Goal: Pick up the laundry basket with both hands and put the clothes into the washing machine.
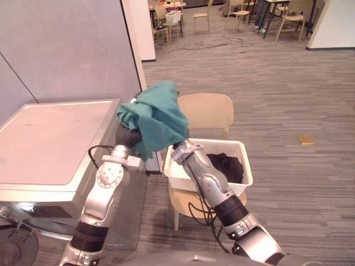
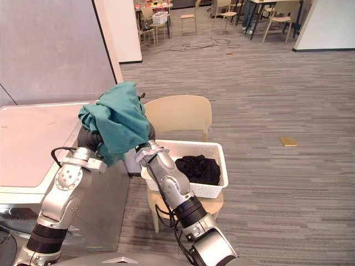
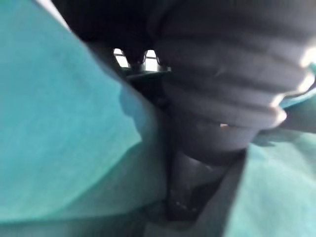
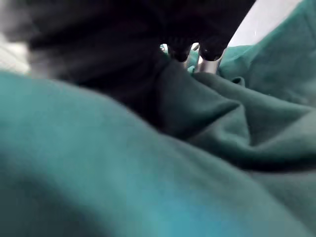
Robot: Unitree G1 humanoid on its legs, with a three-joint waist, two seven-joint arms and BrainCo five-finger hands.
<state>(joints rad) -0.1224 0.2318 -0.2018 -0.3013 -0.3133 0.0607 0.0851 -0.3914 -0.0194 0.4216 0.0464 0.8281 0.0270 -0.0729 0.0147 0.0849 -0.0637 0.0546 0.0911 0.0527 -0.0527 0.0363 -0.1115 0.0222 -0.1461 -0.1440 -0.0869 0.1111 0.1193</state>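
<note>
Where the robot's two arms meet in mid-air, one teal garment (image 1: 158,116) hangs draped over both hands, raised just left of the one white laundry basket (image 1: 222,142). The left hand (image 1: 127,136) and the right hand (image 4: 210,61) are buried in the cloth, the right gripping it, though whether the left is gripping too cannot be told. One black garment (image 1: 227,165) lies in the basket, which sits on one beige chair (image 1: 205,111), and one white-topped washing machine (image 1: 50,144) stands to the left.
</note>
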